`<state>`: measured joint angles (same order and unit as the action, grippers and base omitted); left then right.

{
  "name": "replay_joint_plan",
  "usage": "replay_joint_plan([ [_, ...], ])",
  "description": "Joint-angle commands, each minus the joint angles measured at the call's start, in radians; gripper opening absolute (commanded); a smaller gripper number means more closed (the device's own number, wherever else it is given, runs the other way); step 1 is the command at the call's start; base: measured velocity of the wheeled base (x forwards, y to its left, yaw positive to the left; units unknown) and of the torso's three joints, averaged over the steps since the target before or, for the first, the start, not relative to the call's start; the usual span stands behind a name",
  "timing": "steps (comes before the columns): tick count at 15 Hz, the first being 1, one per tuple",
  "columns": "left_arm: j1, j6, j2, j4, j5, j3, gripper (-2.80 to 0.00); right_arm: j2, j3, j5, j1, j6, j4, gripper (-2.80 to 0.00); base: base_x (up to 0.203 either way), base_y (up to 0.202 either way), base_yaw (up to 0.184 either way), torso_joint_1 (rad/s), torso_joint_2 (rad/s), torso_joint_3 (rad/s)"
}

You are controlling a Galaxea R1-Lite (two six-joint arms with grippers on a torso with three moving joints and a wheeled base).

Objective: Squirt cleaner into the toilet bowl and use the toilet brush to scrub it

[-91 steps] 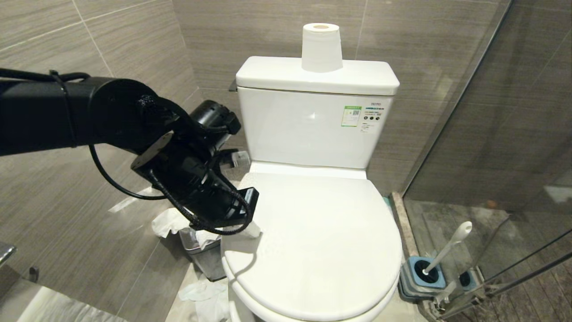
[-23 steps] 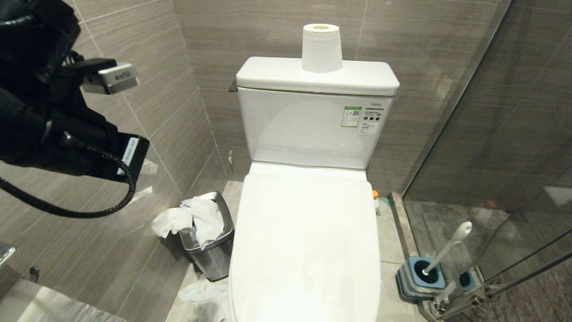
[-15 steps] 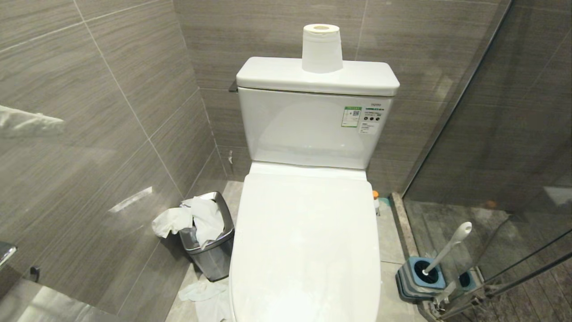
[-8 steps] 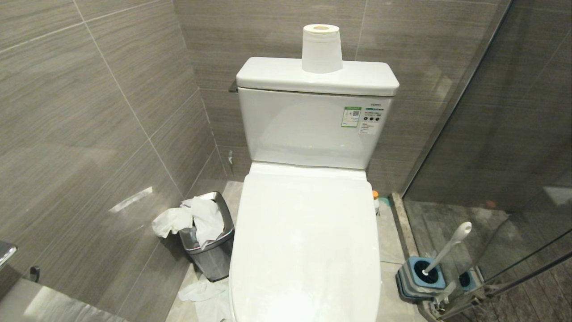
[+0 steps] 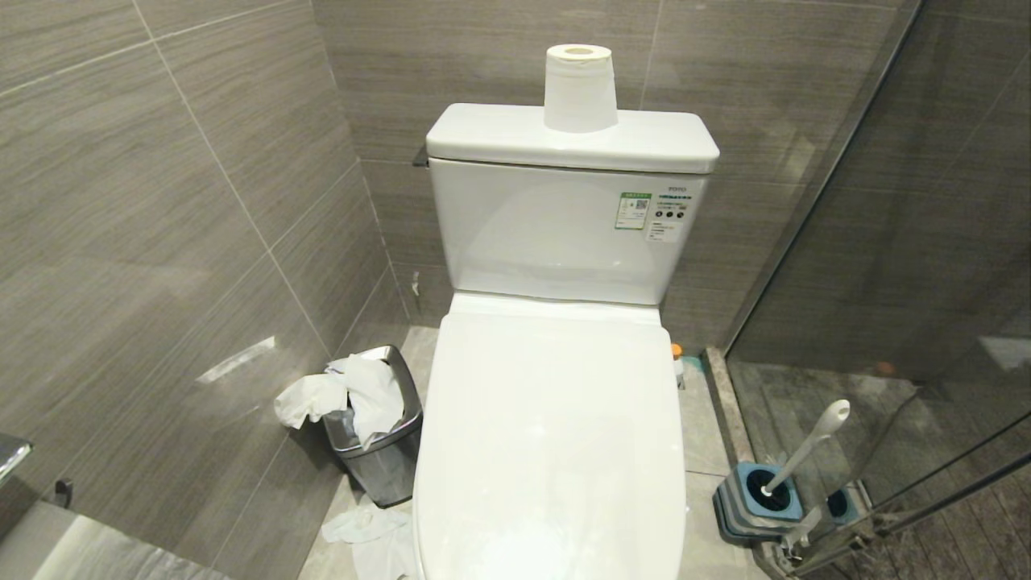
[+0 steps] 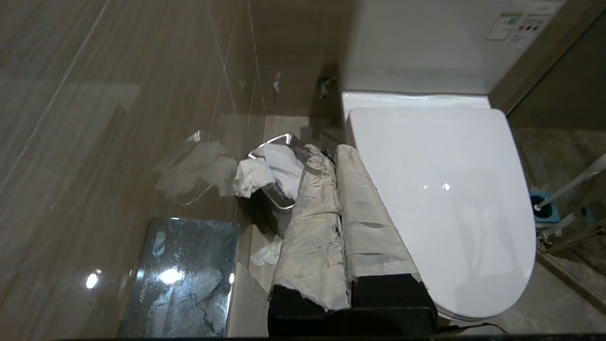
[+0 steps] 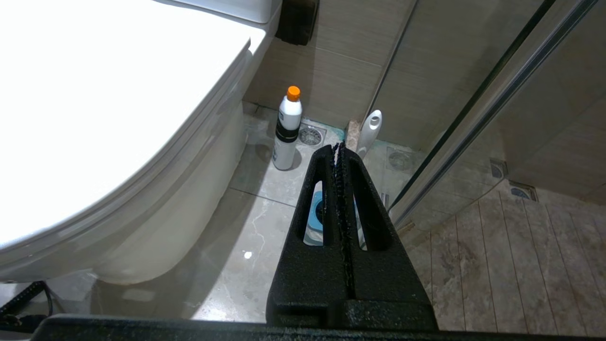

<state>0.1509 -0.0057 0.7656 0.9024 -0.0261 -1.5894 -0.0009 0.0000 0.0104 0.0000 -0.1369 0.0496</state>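
Observation:
The toilet bowl is covered by its closed white lid, so its inside is hidden. The toilet brush leans in a square blue-grey holder on the floor to the right. The cleaner, a white bottle with an orange cap, stands on the floor beside the toilet. Neither arm shows in the head view. My left gripper is shut and empty, with taped fingers, hanging above the bin at the toilet's left side. My right gripper is shut and empty above the brush holder.
A steel bin stuffed with tissue stands left of the toilet, with more tissue on the floor. A paper roll sits on the tank. A glass partition closes the right side and a tiled wall the left.
My left arm, earlier at the lid's left edge, rose to the left and left the head view. The lid lies flat. Brush and bin have not moved.

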Motion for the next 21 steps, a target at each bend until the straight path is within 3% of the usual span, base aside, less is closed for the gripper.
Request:
replay_joint_plan([
  [1,-0.026,0.000,-0.100,0.000,0.022,0.027,-2.80,0.001,0.000,0.000,0.000,-0.001,0.001,-2.80,0.000,0.000,0.000,0.000,0.00,0.000],
  [8,-0.119,0.030,-0.237,-0.016,0.061,0.103,-2.80,0.001,0.000,0.000,0.000,-0.001,0.001,-2.80,0.000,0.000,0.000,0.000,0.00,0.000],
  [12,-0.141,0.033,-0.306,-0.218,0.071,0.186,-2.80,0.001,0.000,0.000,0.000,-0.001,0.001,-2.80,0.000,0.000,0.000,0.000,0.00,0.000],
  [21,-0.203,0.041,-0.451,-0.229,0.074,0.247,-2.80,0.001,0.000,0.000,0.000,0.000,0.001,-2.80,0.000,0.000,0.000,0.000,0.00,0.000],
])
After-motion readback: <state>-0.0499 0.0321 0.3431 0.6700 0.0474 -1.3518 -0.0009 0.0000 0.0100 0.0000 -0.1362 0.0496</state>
